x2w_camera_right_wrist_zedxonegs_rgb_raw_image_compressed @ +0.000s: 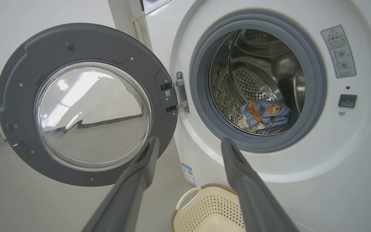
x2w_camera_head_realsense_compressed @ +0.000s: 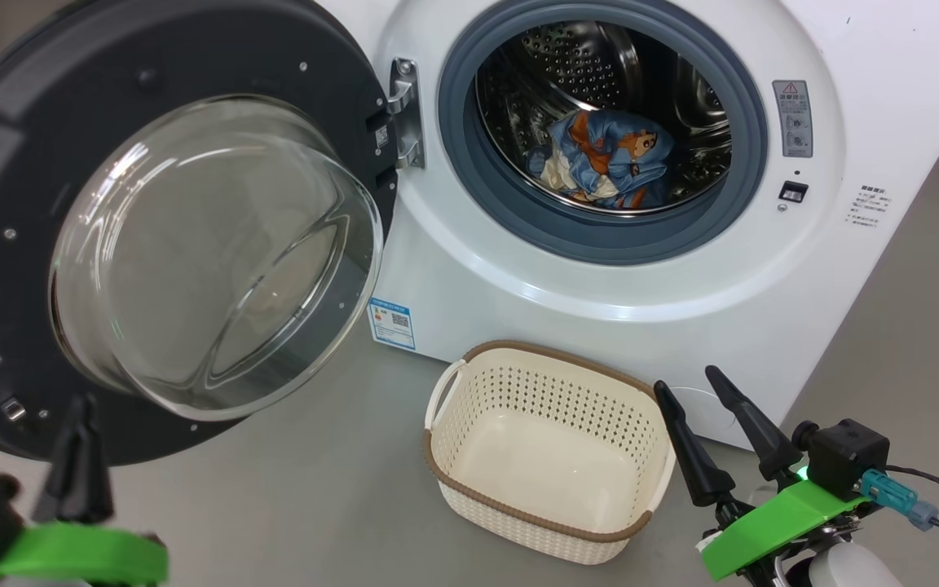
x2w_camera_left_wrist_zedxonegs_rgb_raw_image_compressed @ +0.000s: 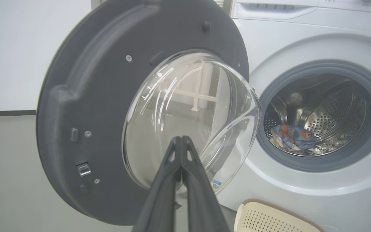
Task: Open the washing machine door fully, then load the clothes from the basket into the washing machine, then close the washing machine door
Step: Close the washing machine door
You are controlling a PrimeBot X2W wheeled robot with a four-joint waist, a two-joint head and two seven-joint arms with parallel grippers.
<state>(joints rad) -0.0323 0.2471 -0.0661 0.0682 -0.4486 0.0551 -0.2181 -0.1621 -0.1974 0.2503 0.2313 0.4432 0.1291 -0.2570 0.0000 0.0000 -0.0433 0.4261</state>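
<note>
The washing machine (x2w_camera_head_realsense_compressed: 681, 269) stands with its round dark door (x2w_camera_head_realsense_compressed: 13, 163) swung wide to the left on its hinge (x2w_camera_head_realsense_compressed: 404, 114). Light blue printed clothes (x2w_camera_head_realsense_compressed: 608, 159) lie at the bottom of the steel drum, seen too as clothes (x2w_camera_left_wrist_zedxonegs_rgb_raw_image_compressed: 291, 137) and clothes (x2w_camera_right_wrist_zedxonegs_rgb_raw_image_compressed: 264, 116). The cream basket (x2w_camera_head_realsense_compressed: 469, 391) sits on the floor before the machine with nothing in it. My left gripper (x2w_camera_head_realsense_compressed: 78, 403) is shut on nothing, low at the door's bottom edge; its fingertips (x2w_camera_left_wrist_zedxonegs_rgb_raw_image_compressed: 181, 139) point at the glass bowl. My right gripper (x2w_camera_head_realsense_compressed: 691, 381) stands open beside the basket's right side.
Grey floor (x2w_camera_head_realsense_compressed: 274, 489) spreads around the basket and under the open door. A blue label sticker (x2w_camera_head_realsense_compressed: 390, 324) is on the machine's front, a latch slot (x2w_camera_head_realsense_compressed: 792, 191) right of the opening. A white wall (x2w_camera_left_wrist_zedxonegs_rgb_raw_image_compressed: 18, 54) stands behind the door.
</note>
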